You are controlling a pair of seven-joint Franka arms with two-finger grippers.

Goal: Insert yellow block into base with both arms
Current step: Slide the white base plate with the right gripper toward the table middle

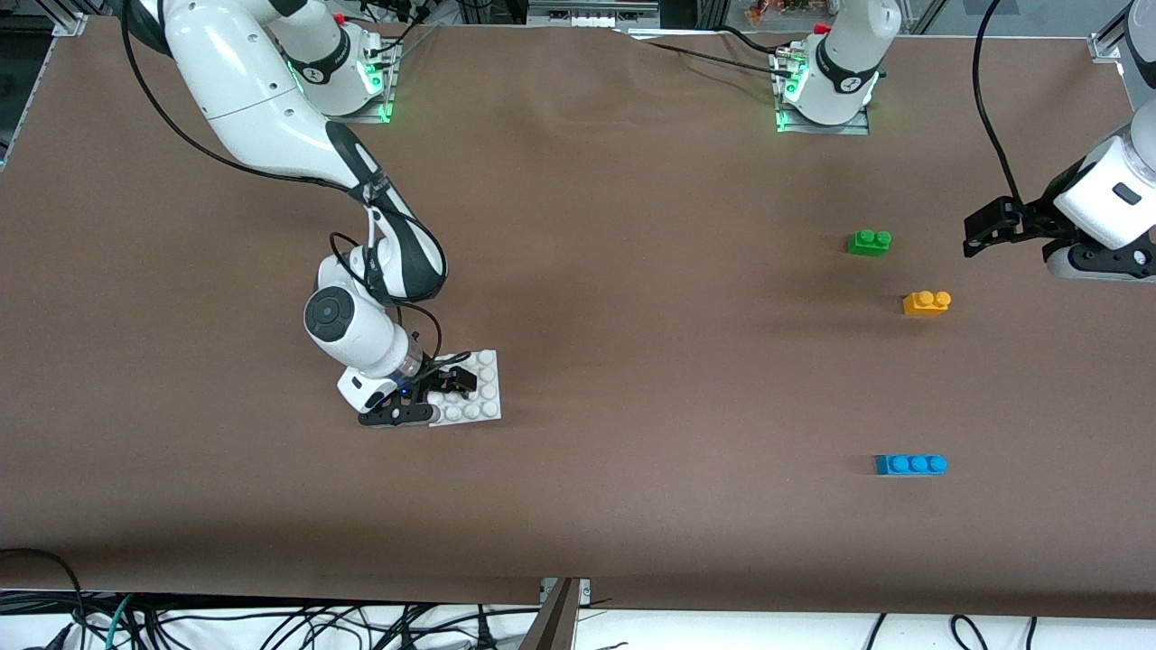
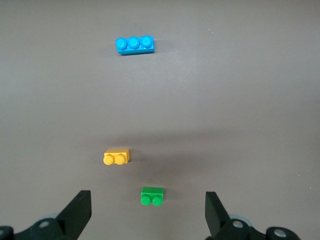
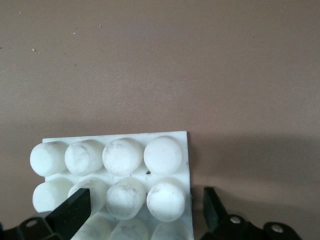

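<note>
The yellow block [image 1: 927, 302], two studs up, lies on the brown table [image 1: 632, 361] between the green brick [image 1: 869, 242] and the blue three-stud brick [image 1: 910, 464], toward the left arm's end. Near it hangs the left gripper [image 1: 984, 230], fingers apart. The right gripper [image 1: 432, 397], fingers spread, straddles the white studded base [image 1: 479, 397].

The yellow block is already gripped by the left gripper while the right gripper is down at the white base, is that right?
Not quite. The yellow block lies free on the table; the left gripper hangs open over the table, holding nothing, as the left wrist view shows. The right gripper is indeed down at the base.
</note>
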